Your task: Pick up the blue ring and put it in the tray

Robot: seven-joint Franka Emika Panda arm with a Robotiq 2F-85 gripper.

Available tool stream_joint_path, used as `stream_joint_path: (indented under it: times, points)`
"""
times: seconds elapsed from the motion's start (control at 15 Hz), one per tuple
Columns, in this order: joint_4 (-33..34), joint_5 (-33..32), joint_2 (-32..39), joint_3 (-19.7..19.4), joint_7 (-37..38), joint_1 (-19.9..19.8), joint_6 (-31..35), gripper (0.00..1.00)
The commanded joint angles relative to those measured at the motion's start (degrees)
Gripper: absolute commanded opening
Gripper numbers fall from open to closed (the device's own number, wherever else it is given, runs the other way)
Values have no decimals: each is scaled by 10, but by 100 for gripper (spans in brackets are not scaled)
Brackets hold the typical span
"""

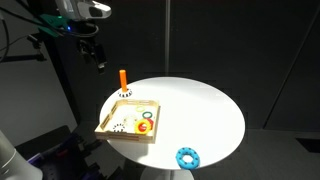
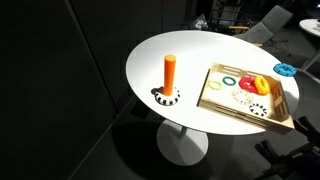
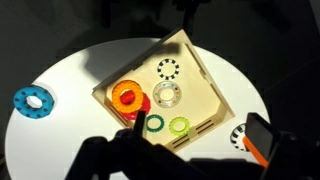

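Observation:
The blue ring [image 1: 187,157] lies flat on the white round table near its edge, apart from the tray; it also shows in the other exterior view [image 2: 286,69] and at the left of the wrist view [image 3: 32,101]. The light-wood tray [image 1: 108,123] [image 2: 212,98] [image 3: 205,88] holds a yellow ring [image 3: 130,95] partly on a red one, and several small rings. My gripper [image 1: 96,58] hangs high above the table, beyond the tray and far from the blue ring. It looks open and empty. In the wrist view it is a dark silhouette at the bottom [image 3: 198,138].
An orange peg [image 1: 123,80] [image 2: 170,72] stands upright on a black-and-white base next to the tray. The table top [image 1: 200,105] is round, with edges close on all sides. Dark surroundings and a black curtain lie behind.

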Motion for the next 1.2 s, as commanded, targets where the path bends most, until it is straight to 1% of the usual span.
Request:
stream_joint_path:
  times: [0.0,0.27,0.73,0.93,1.0,1.13]
  points:
    - [8,-47,59,8,17,-30,57,100]
    - [5,-95,119,-8,17,-64,125,100]
    - [21,-125,234,-60,-1,-111,244,100]
    - [33,-130,273,-68,9,-126,271,100]
    - [11,-117,245,-65,6,-118,263,100]
    - [18,-118,264,-68,6,-123,271,100]
